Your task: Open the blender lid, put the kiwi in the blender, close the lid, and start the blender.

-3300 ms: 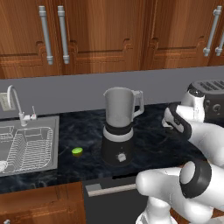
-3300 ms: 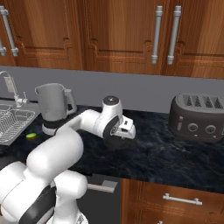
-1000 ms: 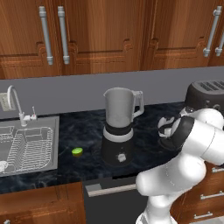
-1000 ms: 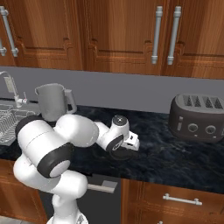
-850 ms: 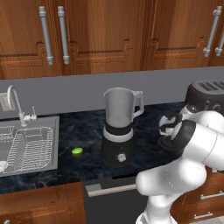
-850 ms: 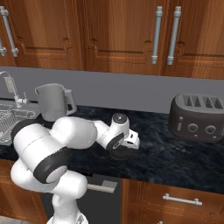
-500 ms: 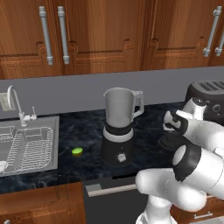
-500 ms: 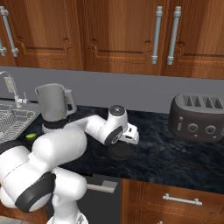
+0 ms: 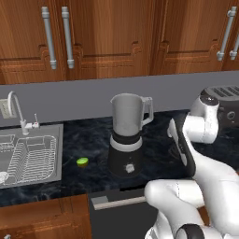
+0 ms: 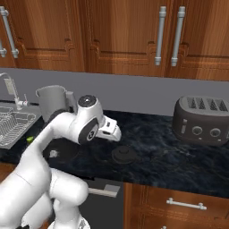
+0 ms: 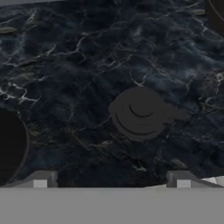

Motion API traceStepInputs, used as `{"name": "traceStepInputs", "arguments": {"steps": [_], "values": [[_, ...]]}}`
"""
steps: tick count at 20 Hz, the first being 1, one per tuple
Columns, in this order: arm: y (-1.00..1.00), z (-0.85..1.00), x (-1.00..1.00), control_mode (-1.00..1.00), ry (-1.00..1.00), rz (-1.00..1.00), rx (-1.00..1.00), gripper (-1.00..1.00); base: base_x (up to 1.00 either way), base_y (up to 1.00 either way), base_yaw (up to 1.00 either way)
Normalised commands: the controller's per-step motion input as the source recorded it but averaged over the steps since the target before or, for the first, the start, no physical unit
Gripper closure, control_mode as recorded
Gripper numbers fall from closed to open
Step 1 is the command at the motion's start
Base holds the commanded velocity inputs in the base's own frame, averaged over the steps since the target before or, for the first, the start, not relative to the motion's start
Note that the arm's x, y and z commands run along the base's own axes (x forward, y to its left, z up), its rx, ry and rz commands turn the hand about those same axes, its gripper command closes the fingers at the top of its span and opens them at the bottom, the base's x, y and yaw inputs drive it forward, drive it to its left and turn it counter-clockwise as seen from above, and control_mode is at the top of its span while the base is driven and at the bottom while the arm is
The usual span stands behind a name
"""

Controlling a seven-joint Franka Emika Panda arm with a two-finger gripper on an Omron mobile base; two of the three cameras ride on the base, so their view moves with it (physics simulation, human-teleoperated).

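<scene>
Spanning the scene: dark veined marble-look surface (image 10: pixel 161 156) under brown wooden cabinets, carrying every task thing.
Blender: tall appliance with black base, silver band, small white knob and clear grey handled jar (image 9: pixel 127 135), upright near the middle of the surface; mouth uncovered.
Jar contents: nothing visible inside it, as far as the left base view shows.
Sink: steel basin with a wire rack (image 9: pixel 28 156), to the blender's left; not part of this job.
Toaster: squat dark four-slot box (image 10: pixel 202 120), well apart on the right.
Lid: round black cap with raised centre knob (image 10: pixel 124 154), lying flat on the surface to the blender's right, apart from the jar; seen centred in the hand view (image 11: pixel 141 113).
Lid handling: likely light and rigid; the centre knob looks the natural place to pinch.
Jaws: gripper (image 10: pixel 117 132) spread wide and empty, hovering above the lid, touching nothing.
Kiwi: small lime-green flattish fruit (image 9: pixel 82 162), on the surface between sink and blender base.
Kiwi handling: probably light, slightly soft, prone to roll; pinch gently across its widest part.
Step judged: lid off, kiwi next.
</scene>
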Motion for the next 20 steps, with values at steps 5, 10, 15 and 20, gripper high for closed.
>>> {"name": "traceStepInputs", "arguments": {"steps": [5,10,15,20], "values": [[1.0,0.42,-0.76,-1.0,0.02,0.0,-0.03,-1.0,0.0,0.0,0.0],[0.98,0.12,-0.91,-1.0,0.0,0.03,-0.02,-1.0,0.0,0.0,0.0],[0.97,0.09,-0.8,-1.0,0.0,0.06,-0.03,-1.0,0.0,0.0,0.0],[0.99,0.2,-0.32,-1.0,0.0,0.17,-0.11,-1.0,0.0,0.0,0.0]]}}
